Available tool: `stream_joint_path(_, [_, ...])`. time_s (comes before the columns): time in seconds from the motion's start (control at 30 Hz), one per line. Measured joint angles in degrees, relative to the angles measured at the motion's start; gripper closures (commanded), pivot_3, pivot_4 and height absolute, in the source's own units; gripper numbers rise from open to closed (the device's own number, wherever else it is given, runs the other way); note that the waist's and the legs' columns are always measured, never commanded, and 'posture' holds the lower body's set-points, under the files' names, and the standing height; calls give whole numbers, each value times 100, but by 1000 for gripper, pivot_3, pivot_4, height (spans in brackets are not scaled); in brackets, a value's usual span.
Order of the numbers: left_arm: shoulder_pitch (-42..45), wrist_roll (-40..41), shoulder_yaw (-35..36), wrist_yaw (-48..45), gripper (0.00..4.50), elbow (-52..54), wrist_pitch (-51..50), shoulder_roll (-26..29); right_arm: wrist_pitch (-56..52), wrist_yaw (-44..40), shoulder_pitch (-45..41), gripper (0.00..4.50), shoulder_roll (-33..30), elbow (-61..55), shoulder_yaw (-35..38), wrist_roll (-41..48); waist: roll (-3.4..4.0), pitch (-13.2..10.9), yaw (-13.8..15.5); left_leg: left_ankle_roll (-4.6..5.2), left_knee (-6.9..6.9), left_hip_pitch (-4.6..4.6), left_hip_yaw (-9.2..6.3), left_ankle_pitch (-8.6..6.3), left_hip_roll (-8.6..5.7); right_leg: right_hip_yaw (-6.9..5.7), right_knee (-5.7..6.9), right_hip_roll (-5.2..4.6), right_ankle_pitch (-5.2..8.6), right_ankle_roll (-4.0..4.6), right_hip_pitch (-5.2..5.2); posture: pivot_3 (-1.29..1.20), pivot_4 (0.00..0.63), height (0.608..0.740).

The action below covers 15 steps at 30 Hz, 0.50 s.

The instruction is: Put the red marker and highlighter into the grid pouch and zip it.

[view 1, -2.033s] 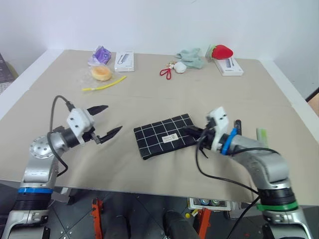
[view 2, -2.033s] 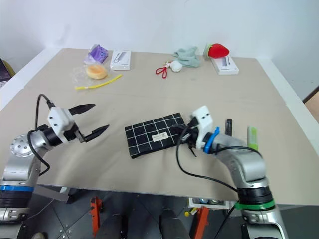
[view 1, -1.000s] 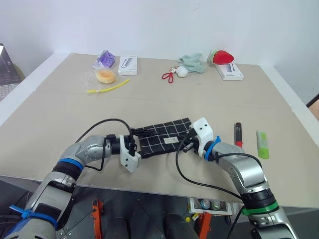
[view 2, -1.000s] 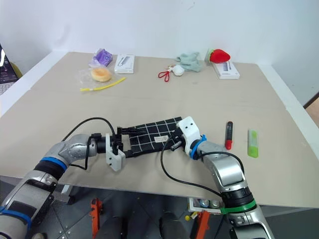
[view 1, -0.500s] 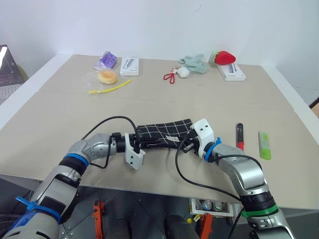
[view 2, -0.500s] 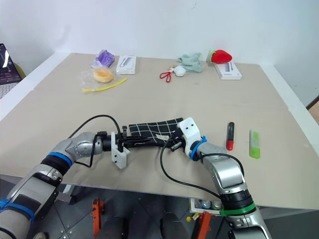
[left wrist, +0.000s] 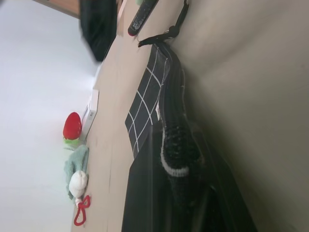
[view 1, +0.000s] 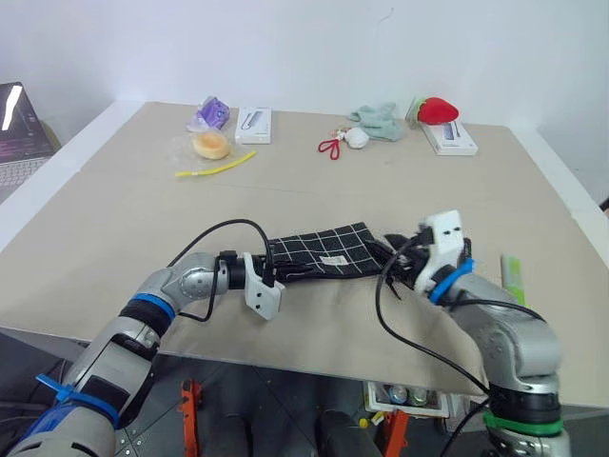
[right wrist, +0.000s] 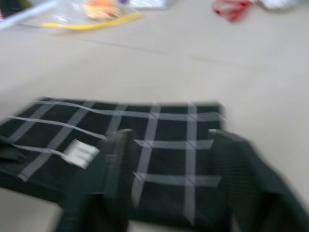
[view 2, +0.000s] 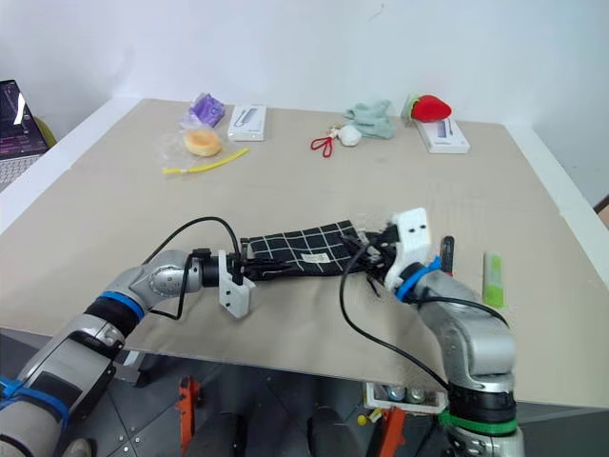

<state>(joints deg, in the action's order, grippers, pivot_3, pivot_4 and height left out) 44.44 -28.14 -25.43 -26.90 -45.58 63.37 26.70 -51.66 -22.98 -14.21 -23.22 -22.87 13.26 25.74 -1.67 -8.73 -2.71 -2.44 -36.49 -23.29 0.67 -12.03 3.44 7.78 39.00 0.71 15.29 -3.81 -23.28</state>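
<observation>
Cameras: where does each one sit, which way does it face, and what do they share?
Eye views: on the head, looking forward and down over the table; both arms show.
Left wrist view: along the left gripper, shut on the grid pouch edge.
Right wrist view: along the right gripper, open above the pouch.
Shared: the pouch in all views; the red keychain in all too.

Light was bright and even, with soft shadows; the right wrist view was blurred, the head views sharp.
</observation>
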Motion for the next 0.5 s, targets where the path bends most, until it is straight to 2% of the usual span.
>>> stream_joint_path(0.27, [-73,115,1,-113,4500,133,-139,-11,-736,326,275,51,-279,-59,-35,-16,0,0,2,0,3,-1,-1,0,-2,0,-1,-1,3,1,-1,0,150,728])
stream_joint_path(0.47, [-80,141,1,-147,4500,163,-228,-42,-768,487,325,51,-383,-93,-488,-277,-1,0,2,0,2,-2,-1,0,-13,4,-6,-9,6,-4,3,0,150,728])
stream_joint_path(0.5, [-81,158,1,-164,4500,169,-249,-43,-673,554,320,434,-385,-90,-626,-392,-1,0,1,0,1,-2,-1,0,-13,5,-7,-9,6,-4,3,0,150,728])
